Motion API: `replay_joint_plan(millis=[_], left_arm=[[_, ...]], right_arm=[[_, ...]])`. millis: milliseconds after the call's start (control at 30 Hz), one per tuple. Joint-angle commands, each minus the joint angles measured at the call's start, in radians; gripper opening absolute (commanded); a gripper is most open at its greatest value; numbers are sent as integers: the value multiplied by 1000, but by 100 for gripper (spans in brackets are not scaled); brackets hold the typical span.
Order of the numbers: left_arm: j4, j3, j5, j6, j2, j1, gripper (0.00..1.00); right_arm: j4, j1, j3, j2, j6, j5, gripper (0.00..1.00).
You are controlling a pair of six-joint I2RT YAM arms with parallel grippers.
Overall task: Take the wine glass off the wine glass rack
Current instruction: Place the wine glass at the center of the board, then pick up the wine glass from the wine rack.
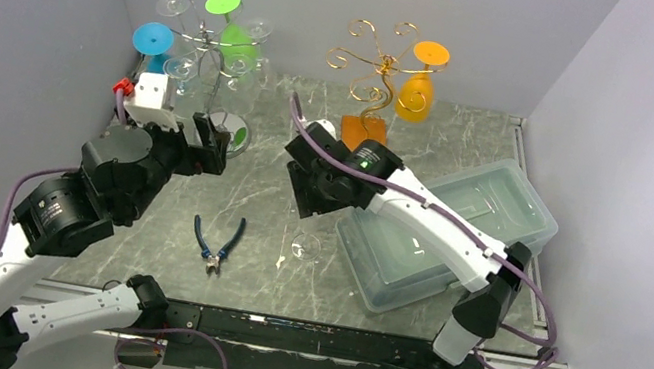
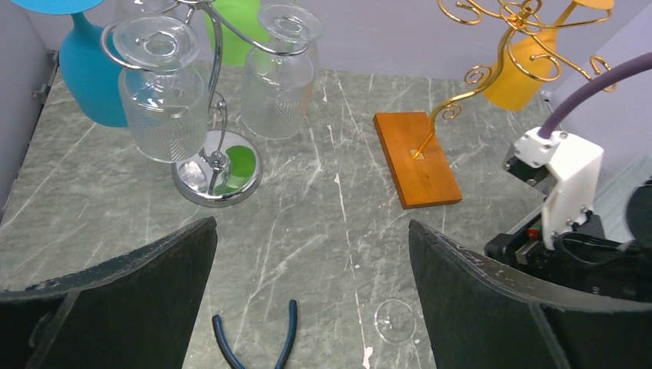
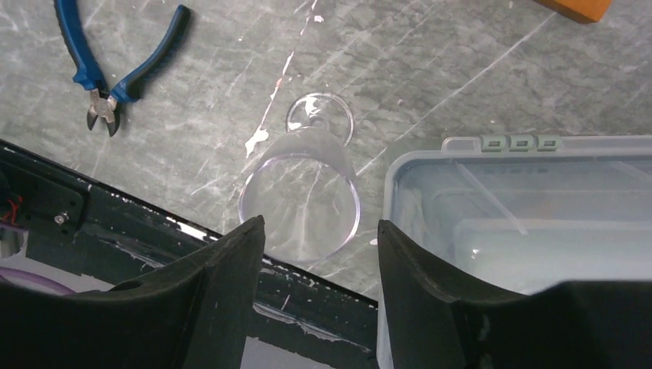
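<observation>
A clear wine glass (image 3: 300,192) stands upright on the marble table, free of any rack, also seen in the top view as the wine glass (image 1: 307,245). My right gripper (image 3: 320,223) hangs just above its rim, open, with neither finger touching it. A silver wine glass rack (image 1: 214,53) at the back left carries several glasses: clear, blue and green. A gold rack (image 1: 375,61) on an orange wooden base holds one orange glass (image 1: 415,94). My left gripper (image 2: 312,224) is wide open over bare table, in front of the silver rack (image 2: 215,165), holding nothing.
Blue-handled pliers (image 1: 217,244) lie left of the freed glass. A clear lidded plastic bin (image 1: 457,228) sits right beside the glass, under the right arm. The table's black front rail (image 3: 154,231) runs close in front of the glass.
</observation>
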Motion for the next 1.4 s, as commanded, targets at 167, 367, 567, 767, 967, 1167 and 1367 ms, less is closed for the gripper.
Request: replay_joint_plan(millis=[167,367,567,767,967,1167,1367], left_arm=[[41,24,-31,6,34,-3,99],[38,45,-36,8,49,-3,100],[36,66,-33,12,69,-3,99],[42,82,-18,12,99,-3,100],[35,119,3,20,142,-3,99],[29,161,13,38,167,-3,99],[21,192,26,36,179,-3,99]], right_arm=[[65,3,-20,-112,17,54,65],[71,-5,-19,-165,16,80,72],[84,-35,17,-229,0,116,84],[159,-201,123,-261,-72,139,90],[313,-366,207,-236,-193,218,96],[503,-501,261,-138,-347,205,99],[568,-610,380,-1,-434,119,99]])
